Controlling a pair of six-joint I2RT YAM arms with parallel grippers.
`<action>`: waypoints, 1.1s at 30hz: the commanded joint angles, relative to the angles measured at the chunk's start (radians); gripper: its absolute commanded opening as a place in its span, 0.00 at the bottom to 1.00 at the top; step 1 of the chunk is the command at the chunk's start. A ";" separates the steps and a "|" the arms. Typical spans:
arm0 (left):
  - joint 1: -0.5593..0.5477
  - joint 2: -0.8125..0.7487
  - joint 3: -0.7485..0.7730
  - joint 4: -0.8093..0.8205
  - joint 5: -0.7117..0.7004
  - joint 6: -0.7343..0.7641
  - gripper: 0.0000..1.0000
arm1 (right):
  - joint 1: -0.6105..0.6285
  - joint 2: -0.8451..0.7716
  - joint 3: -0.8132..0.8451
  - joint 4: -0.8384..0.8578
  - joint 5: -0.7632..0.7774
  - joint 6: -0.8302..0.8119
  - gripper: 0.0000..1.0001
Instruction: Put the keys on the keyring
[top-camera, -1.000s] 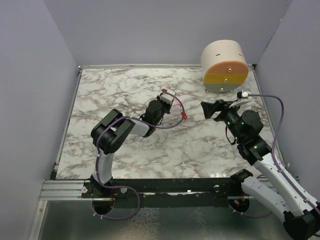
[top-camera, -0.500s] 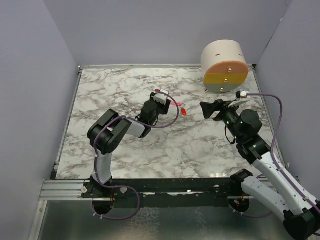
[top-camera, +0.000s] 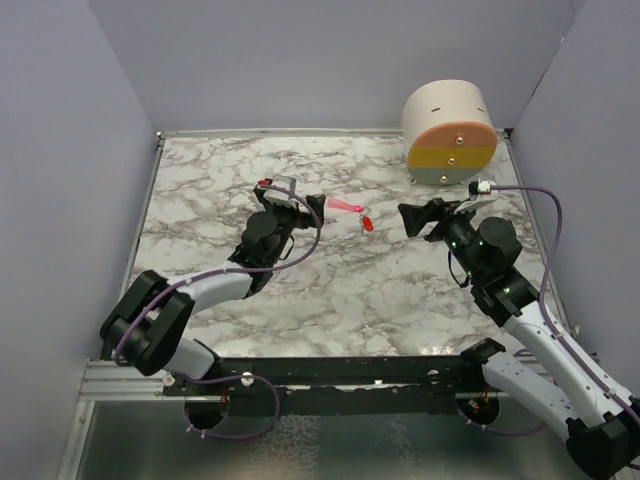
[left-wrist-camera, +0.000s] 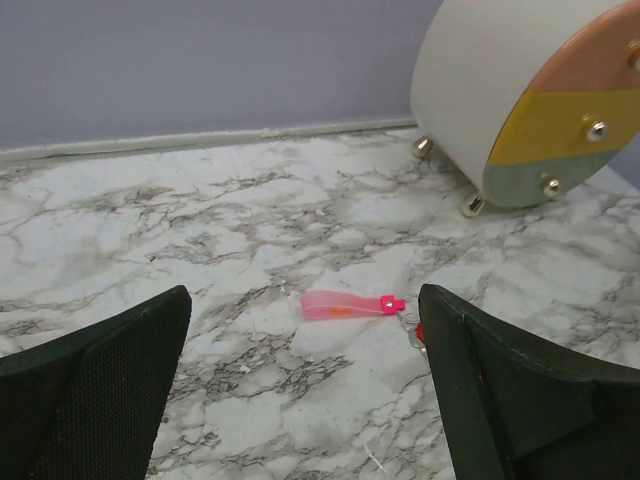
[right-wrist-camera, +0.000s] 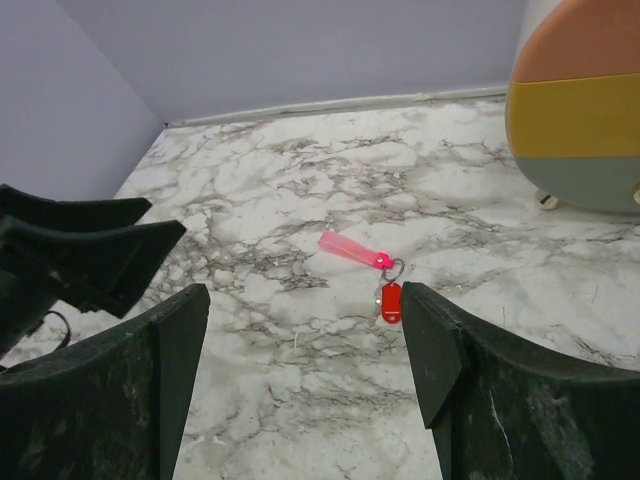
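Note:
The keyring's pink strap lies flat on the marble table, its small metal ring at the right end. The red-headed key rests against that ring and looks hooked on it, its silver blade beside it. My left gripper is open just left of the strap and holds nothing. In the left wrist view the strap lies between the spread fingers, and the right finger hides most of the key. My right gripper hovers open to the right of the key, empty.
A cream drum-shaped box with an orange, yellow and grey face stands at the back right on small metal feet. Grey walls close the table on three sides. A purple cable loops over the right arm.
The left gripper opened, let go of the keyring and drew back to the left. The strap and key now lie on the table. The right arm has not moved.

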 joint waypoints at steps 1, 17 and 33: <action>-0.019 -0.192 -0.085 -0.075 0.035 -0.068 0.99 | 0.000 0.019 -0.001 0.029 -0.036 -0.005 0.78; -0.050 -0.708 -0.298 -0.239 -0.076 -0.108 0.99 | 0.000 -0.018 -0.003 0.017 -0.073 0.008 0.78; -0.050 -0.688 -0.290 -0.259 -0.085 -0.093 0.99 | 0.000 -0.057 -0.009 0.006 -0.026 0.023 0.78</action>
